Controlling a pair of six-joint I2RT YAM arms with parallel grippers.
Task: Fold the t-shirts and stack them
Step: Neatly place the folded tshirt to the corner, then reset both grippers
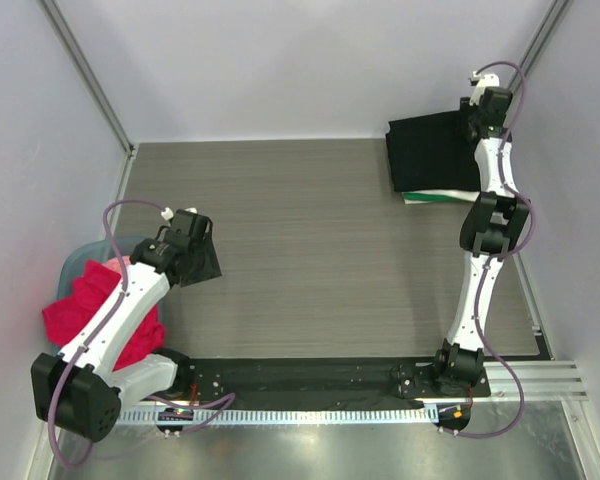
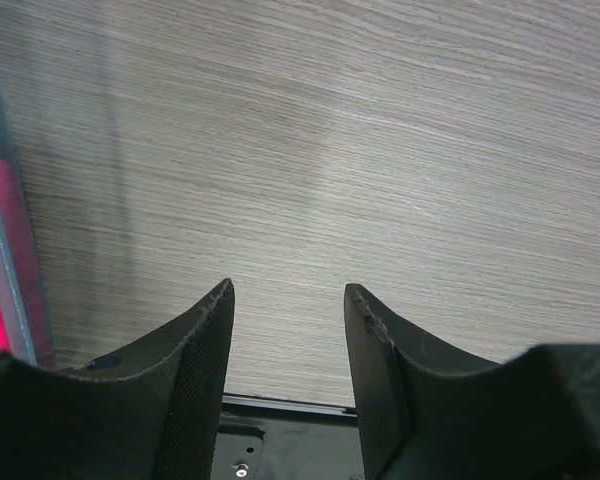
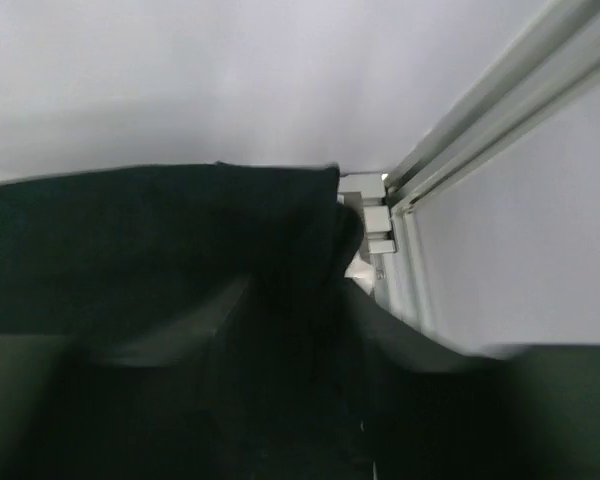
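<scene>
A folded black t-shirt (image 1: 430, 150) lies at the far right corner on a stack; a green t-shirt (image 1: 442, 196) and a white edge (image 1: 414, 199) show beneath it. My right gripper (image 1: 475, 122) is at the shirt's far right edge. In the right wrist view its jaws (image 3: 295, 285) stand apart, with black cloth (image 3: 160, 230) filling the gap. A red t-shirt (image 1: 85, 305) and a pink one (image 1: 115, 267) are heaped at the left. My left gripper (image 1: 203, 262) (image 2: 288, 290) is open and empty over bare table beside them.
A pale blue plastic tub (image 1: 80, 258) holds the red and pink shirts at the left edge; its rim (image 2: 2, 230) shows in the left wrist view. Grey walls and metal frame posts (image 3: 480, 120) close in the back corners. A black base rail (image 1: 310, 378) runs along the near edge.
</scene>
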